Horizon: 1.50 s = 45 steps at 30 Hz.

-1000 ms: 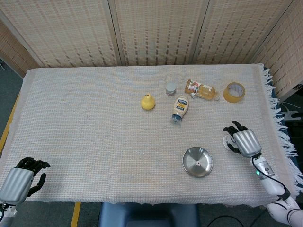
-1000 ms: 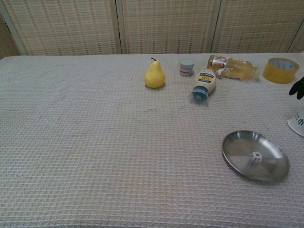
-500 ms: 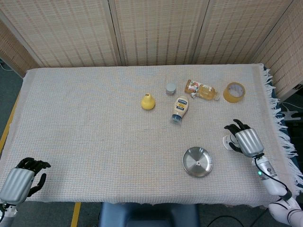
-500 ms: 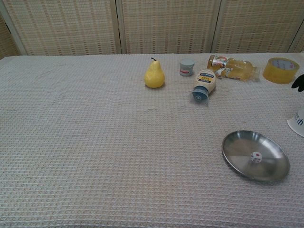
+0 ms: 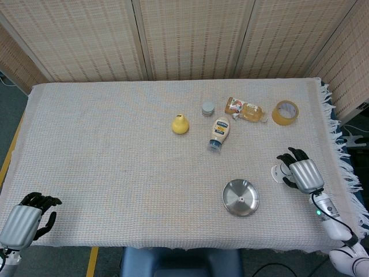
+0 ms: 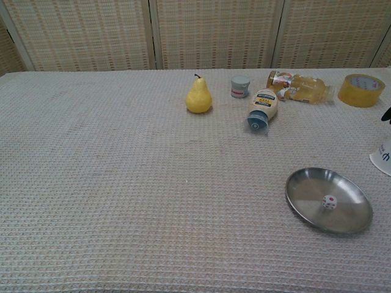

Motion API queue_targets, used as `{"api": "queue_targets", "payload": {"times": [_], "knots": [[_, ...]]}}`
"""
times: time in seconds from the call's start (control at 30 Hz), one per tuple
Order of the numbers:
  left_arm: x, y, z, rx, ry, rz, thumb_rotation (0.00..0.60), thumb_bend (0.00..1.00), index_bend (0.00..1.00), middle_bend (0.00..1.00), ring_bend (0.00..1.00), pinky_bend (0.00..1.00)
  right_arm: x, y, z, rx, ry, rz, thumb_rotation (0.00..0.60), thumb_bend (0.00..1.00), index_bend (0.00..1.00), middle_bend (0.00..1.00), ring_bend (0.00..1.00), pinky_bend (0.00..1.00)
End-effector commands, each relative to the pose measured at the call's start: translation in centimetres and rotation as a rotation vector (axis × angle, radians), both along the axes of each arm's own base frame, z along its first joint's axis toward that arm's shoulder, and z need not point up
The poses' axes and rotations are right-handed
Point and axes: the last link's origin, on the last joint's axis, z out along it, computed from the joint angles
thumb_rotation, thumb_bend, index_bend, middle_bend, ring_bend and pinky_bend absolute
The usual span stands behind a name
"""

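My right hand (image 5: 304,175) hovers near the table's right edge with its fingers apart and nothing in them. Only a dark fingertip (image 6: 387,115) of it shows in the chest view. Just to its left stands a white cup (image 5: 279,173) (image 6: 383,160), apart from the palm. Further left lies a steel dish (image 5: 230,193) (image 6: 305,189) with a small die (image 6: 329,202) in it. My left hand (image 5: 23,222) hangs at the front left corner, off the cloth, fingers loosely bent and holding nothing.
Toward the back stand a yellow pear (image 5: 180,124) (image 6: 198,96) and a small grey jar (image 5: 208,107) (image 6: 241,86). A mayonnaise bottle (image 5: 219,133) (image 6: 263,108) and an amber bottle (image 5: 247,109) (image 6: 299,86) lie on their sides. A tape roll (image 5: 285,112) (image 6: 361,90) sits far right.
My right hand has drifted right and slightly toward the front, away from the white cup, which stayed put. The left hand has not moved.
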Motion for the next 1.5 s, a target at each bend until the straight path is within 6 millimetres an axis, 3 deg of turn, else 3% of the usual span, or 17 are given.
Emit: {"api": "queue_targets", "payload": {"times": [0.03,0.23,0.47,0.8,1.2,1.5], "knots": [[0.0,0.0,0.0,0.000,0.000,0.001,0.600,0.51,0.40,0.44,0.37,0.26,-0.2,-0.1,-0.3,0.000,-0.004,-0.010,0.600,0.19,0.28,0.27,0.10,0.22],[0.0,0.0,0.0,0.005,0.002,0.005,0.600,0.51,0.40,0.44,0.37,0.26,-0.3,-0.4,-0.8,-0.012,-0.018,-0.012,0.600,0.23,0.36,0.29,0.16,0.35],[0.0,0.1,0.0,0.009,0.000,0.011,0.600,0.51,0.40,0.44,0.37,0.26,0.0,-0.5,-0.9,-0.066,-0.036,0.018,0.600,0.26,0.48,0.41,0.30,0.51],[0.0,0.1,0.0,0.005,0.001,0.015,0.600,0.51,0.40,0.44,0.37,0.26,2.5,-0.3,-0.6,-0.104,-0.104,0.148,0.600,0.27,0.50,0.41,0.30,0.52],[-0.1,0.1,0.0,0.002,0.001,0.018,0.600,0.51,0.40,0.44,0.37,0.26,9.2,2.4,-1.2,0.165,-0.308,0.183,0.600,0.27,0.50,0.41,0.30,0.52],[-0.1,0.2,0.1,0.004,-0.002,0.020,0.600,0.51,0.40,0.44,0.37,0.26,10.1,3.0,-2.3,0.300,-0.311,0.101,0.600,0.27,0.50,0.41,0.30,0.52]]}}
